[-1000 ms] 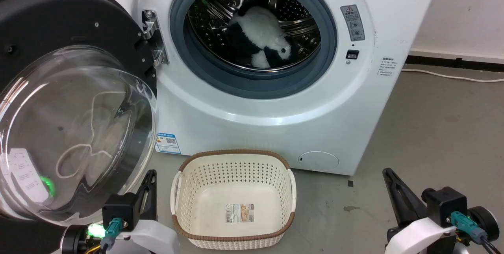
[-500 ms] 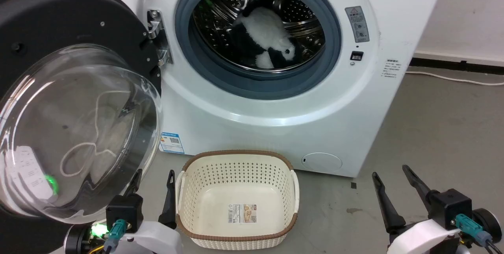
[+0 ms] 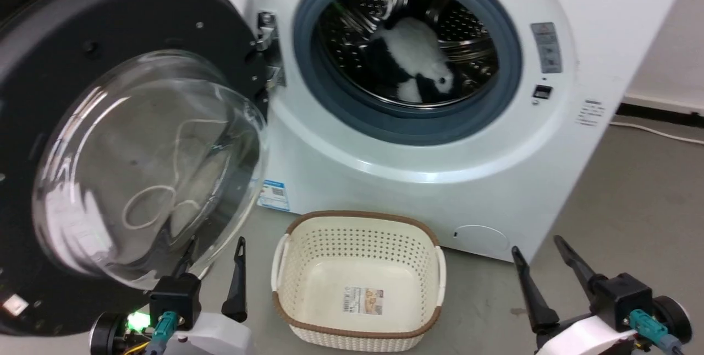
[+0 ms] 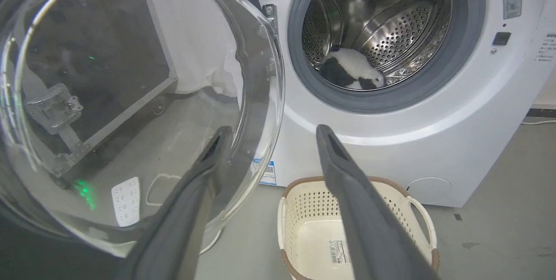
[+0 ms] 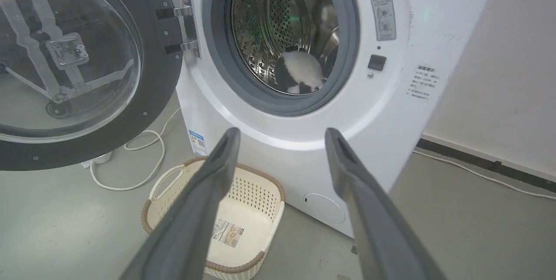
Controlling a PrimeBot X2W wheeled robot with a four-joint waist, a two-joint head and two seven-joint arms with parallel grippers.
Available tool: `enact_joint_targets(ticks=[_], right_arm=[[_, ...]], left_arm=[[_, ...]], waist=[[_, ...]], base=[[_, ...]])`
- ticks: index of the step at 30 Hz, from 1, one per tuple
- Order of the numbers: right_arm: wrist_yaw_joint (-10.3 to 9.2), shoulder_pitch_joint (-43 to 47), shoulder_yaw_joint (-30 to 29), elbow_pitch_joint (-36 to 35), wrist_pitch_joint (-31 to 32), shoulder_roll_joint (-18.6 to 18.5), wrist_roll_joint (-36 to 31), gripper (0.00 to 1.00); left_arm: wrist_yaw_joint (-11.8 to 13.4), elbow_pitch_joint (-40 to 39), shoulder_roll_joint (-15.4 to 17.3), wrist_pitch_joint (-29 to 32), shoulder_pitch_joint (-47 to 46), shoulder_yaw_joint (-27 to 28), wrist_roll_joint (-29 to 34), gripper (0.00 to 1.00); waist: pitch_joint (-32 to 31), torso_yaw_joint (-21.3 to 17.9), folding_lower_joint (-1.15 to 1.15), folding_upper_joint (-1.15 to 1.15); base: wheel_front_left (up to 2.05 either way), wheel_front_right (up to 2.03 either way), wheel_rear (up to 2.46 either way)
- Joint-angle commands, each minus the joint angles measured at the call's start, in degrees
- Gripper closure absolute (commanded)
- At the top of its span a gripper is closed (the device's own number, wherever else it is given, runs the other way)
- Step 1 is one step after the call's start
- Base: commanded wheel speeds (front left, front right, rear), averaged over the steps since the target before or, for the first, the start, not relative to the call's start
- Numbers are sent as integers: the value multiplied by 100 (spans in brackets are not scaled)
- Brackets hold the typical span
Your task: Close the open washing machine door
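From the head, the washing machine door stands wide open, left of the white machine. The left tool sits just under its glass. The right tool is far off to the right. Both are open and hold nothing.

Left wrist: the door's glass is close by the left tool.

Right wrist: a basket lies on the floor below the right tool.

Wide-open washing machine door

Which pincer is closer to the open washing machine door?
The left pincer, just below the glass of the washing machine door; the right pincer is on the far side of the basket.
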Motion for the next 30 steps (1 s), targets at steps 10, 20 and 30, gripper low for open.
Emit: enact_joint_targets(ticks=[10,20,30], right_arm=[[2,-112,407,133,-164,-113,137,0],[2,-283,723,280,-284,-195,261,0],[3,-284,908,343,-403,-250,323,0]], left_arm=[[163,-160,65,-170,188,43,-18,0],[279,-291,101,-290,318,69,-22,0],[335,-360,148,-409,390,36,-20,0]], waist=[[91,357,0,0],[77,583,0,0],[57,808,0,0]], base=[[0,0,0],[-8,-8,-8],[0,0,0]])
